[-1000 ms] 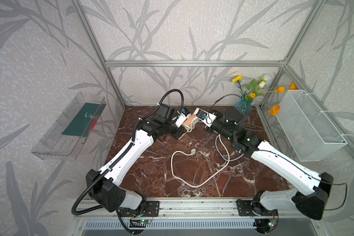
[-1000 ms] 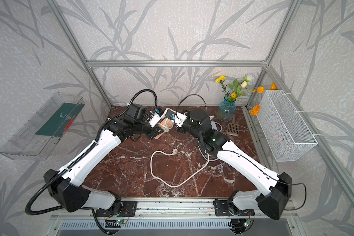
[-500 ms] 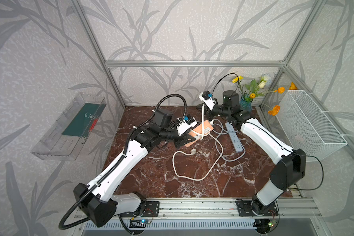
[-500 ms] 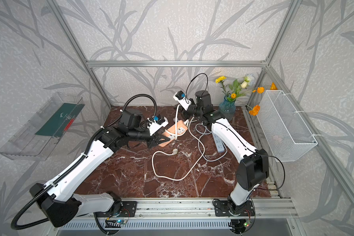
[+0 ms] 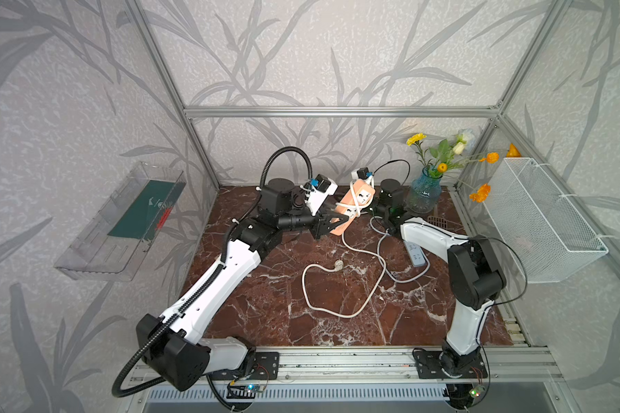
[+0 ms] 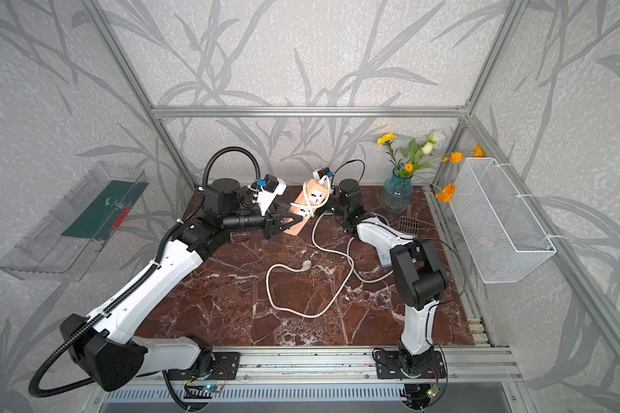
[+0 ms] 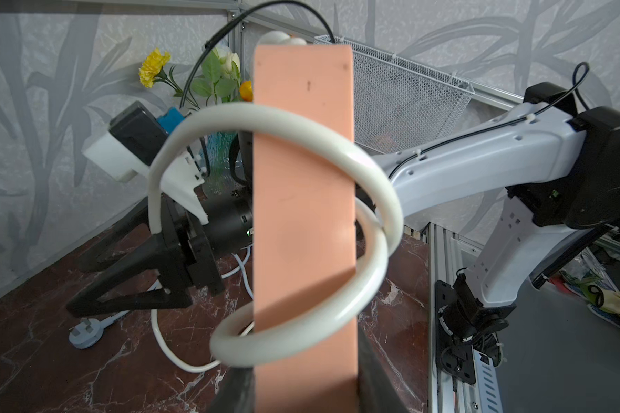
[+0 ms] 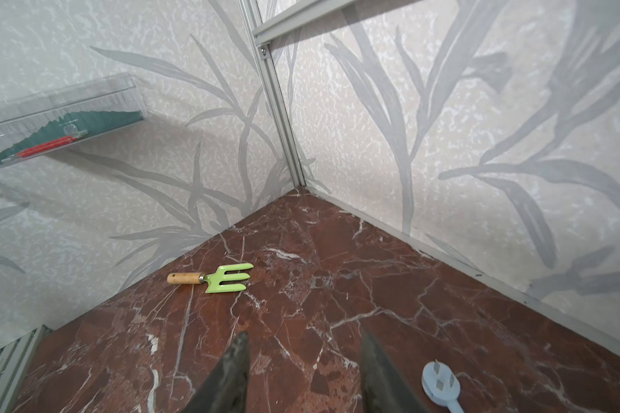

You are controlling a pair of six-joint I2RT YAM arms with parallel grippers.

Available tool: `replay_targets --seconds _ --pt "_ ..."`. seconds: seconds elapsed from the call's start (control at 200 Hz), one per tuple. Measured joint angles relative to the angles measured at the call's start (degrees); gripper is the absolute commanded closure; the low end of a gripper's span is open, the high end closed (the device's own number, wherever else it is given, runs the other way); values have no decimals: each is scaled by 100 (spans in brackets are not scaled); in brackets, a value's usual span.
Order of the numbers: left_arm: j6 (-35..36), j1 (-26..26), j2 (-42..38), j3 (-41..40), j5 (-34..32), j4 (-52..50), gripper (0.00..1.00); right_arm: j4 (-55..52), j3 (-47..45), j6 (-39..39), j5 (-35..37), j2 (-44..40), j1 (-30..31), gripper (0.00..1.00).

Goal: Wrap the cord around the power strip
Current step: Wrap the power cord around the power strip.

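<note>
Peach power strip [image 5: 355, 198] held tilted near the table's [image 5: 265, 304] far edge.
The left gripper [image 5: 340, 223] clamps its lower end; white cord [image 7: 226, 111] loops it twice; right gripper [image 8: 305, 336] gapes empty.

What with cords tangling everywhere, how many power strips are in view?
2. The orange power strip is held up in the left gripper; the pale blue power strip lies on the table beside the right arm. Arms could hide others.

The power strip [image 7: 303, 214] is matt salmon plastic; its cord [image 7: 230, 112] is smooth, glossy white sheathing. The tabletop [image 5: 265, 304] looks like polished veined marble. At two o'clock hangs a white wire-mesh basket [image 5: 537, 221], beside a blue glass vase [image 5: 423, 195].
</note>
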Motion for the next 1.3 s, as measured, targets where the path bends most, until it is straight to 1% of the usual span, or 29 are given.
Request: replay_targets --seconds 0.06,0.155,0.195,0.25,0.325,0.45,0.52,0.595,0.735,0.875,0.985,1.08,1.169,1.304 --pt "-76 0 -2 0 -4 144 100 365 -63 278 48 168 0 41" --pt "-133 0 -7 0 -7 278 100 636 -212 581 195 352 -2 39" --pt "-136 -2 -33 0 -2 352 100 662 -247 664 284 417 -4 40" --pt "-142 -2 -92 13 2 455 100 671 -247 769 385 551 -11 45" --pt "-157 0 -173 57 0 586 100 678 -245 861 509 708 0 46" --pt "-221 39 -256 149 -28 765 100 704 -208 903 743 933 52 57" --pt "-254 66 -293 153 -59 820 100 715 -190 920 841 1040 114 64" --pt "-284 105 -304 153 -94 831 100 678 -173 907 940 1102 195 67" --pt "-319 133 -304 221 -140 802 100 531 -35 857 1182 1113 339 78" --pt "-323 162 -304 385 -271 739 100 404 138 717 1506 1113 466 92" --pt "-219 221 -304 566 -621 483 100 236 136 391 1847 1106 586 100" --pt "-2 396 -280 820 -1167 48 100 -2 -195 -166 2256 905 739 100" --pt "264 726 -205 1067 -1788 -343 100 -256 -962 -713 2653 326 957 100" --pt "527 1213 -4 1172 -2706 -699 100 -780 -2037 -1834 3300 -887 1346 100"
